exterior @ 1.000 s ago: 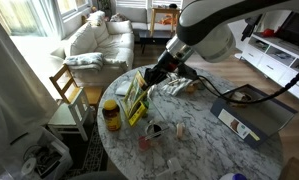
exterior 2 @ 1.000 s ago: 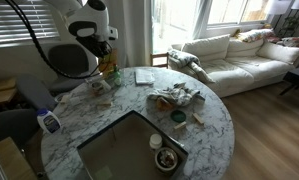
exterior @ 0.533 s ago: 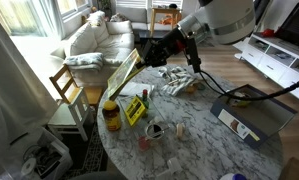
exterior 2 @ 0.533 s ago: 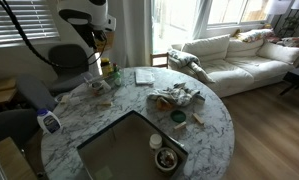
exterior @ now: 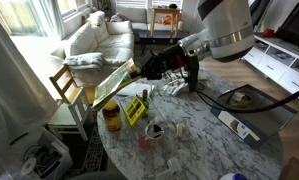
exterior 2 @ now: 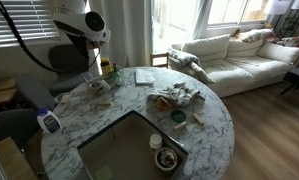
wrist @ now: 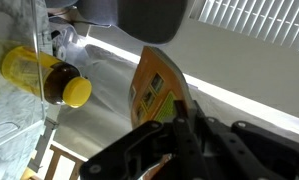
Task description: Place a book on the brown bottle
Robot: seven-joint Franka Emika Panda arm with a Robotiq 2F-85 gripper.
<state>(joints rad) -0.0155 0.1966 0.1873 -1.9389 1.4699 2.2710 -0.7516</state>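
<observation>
My gripper (exterior: 141,68) is shut on the book (exterior: 116,82), a large thin yellow-edged book held tilted in the air above the table's edge. In the wrist view the book (wrist: 154,88) sticks out from between the fingers (wrist: 181,118), its green and reddish cover showing. The brown bottle (exterior: 111,115) stands on the marble table just below the book's low end. It also shows in the wrist view (wrist: 51,82) lying sideways in the picture with its yellow top. In an exterior view (exterior 2: 110,71) only a little of the bottle shows behind the arm.
A smaller yellow book-like item (exterior: 136,108) leans beside the bottle. Small cups (exterior: 155,130), a crumpled cloth (exterior: 175,84) and a grey box (exterior: 251,115) sit on the round marble table (exterior: 204,130). A wooden chair (exterior: 67,98) stands close by.
The gripper has lifted the book off the table and swung it up and outward. The book now hangs tilted above the brown bottle. The bottle has not moved.
</observation>
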